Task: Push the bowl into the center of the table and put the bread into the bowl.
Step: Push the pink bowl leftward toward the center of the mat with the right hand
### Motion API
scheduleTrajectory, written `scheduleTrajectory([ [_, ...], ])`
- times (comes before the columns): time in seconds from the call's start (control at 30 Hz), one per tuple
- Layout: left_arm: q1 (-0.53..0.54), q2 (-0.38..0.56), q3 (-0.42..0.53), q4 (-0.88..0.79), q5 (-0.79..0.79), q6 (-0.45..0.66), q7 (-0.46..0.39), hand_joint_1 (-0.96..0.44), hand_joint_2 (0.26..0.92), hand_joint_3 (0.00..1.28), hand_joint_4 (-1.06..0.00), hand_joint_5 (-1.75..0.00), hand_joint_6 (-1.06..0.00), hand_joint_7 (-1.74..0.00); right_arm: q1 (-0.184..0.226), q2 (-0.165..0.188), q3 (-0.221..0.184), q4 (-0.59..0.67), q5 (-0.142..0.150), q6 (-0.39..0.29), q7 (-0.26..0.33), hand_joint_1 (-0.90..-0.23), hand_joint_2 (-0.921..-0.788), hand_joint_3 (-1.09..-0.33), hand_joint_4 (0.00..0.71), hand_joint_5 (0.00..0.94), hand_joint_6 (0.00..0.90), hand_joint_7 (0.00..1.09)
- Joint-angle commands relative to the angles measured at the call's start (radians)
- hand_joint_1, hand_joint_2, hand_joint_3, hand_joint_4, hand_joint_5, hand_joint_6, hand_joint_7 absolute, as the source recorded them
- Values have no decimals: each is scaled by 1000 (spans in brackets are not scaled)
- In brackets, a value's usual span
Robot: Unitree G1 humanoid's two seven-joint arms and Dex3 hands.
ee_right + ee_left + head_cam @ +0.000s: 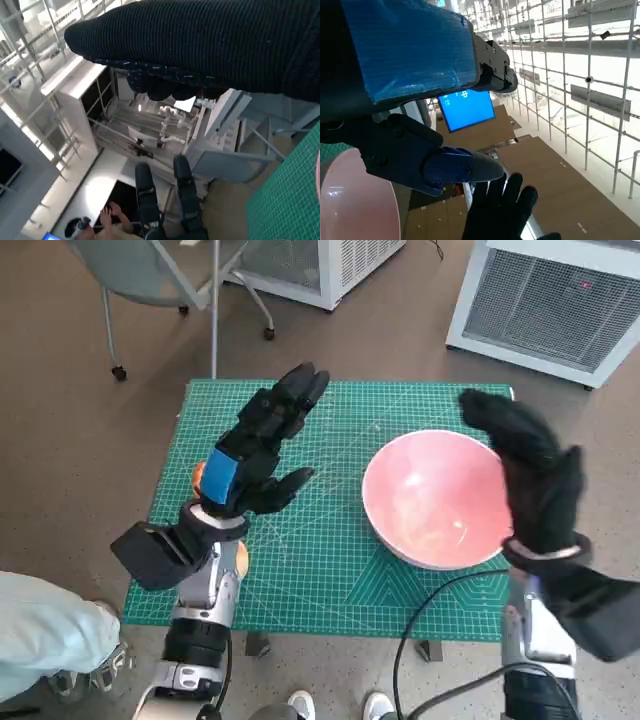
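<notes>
The pink bowl [435, 500] stands empty on the right half of the green mat [330, 570]. My right hand [530, 475] is raised with its fingers up beside the bowl's right rim and holds nothing. Over the mat's left side my left hand [255, 455] hovers with fingers stretched out and empty. Only orange slivers of the bread [198, 476] show from under that hand and its forearm. The left wrist view catches the bowl's edge [350, 200] and the gloved right hand [500, 210]. In the right wrist view the glove [200, 45] covers the top, and the left hand's fingers [165, 200] show.
A wheeled chair [150, 270] and white slatted units [560, 300] stand beyond the table's far edge. A person's pale blue leg [50, 630] is at the near left, shoes [300, 705] at the near edge. A black cable [430, 610] hangs by my right forearm.
</notes>
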Motion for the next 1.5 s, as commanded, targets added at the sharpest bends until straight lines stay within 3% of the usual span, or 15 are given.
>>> scheduleTrajectory([
  [0.03, 4, 4, 7, 11, 3, -16, 6, -445, 921, 296, -298, 0, -264, -209, 20, -34, -54, 70, 41, -18, 23, -599, -921, -706, 127, 0, -1, 479],
  [0.33, -3, 10, 11, 28, 2, -20, 9, -457, 921, 299, -297, 0, -262, -211, -11, -40, -152, 256, 49, -98, -30, -603, -921, -702, 128, 3, -1, 451],
  [0.8, -19, 17, 23, 56, -5, -27, 1, -465, 921, 297, -298, -1, -263, -212, -92, -38, -237, 583, 71, -194, -64, -580, -921, -691, 133, 3, 7, 469],
  [1.03, -22, 21, 26, 63, -2, -31, -2, -467, 921, 296, -298, -1, -261, -210, -150, -27, -264, 750, 83, -218, -70, -541, -921, -708, 154, 12, 35, 486],
  [1.5, -15, 40, 30, 44, -3, -19, -8, -471, 921, 297, -298, -1, -261, -209, -235, -19, -272, 975, 61, -198, -110, -498, -921, -747, 215, 30, 119, 504],
])
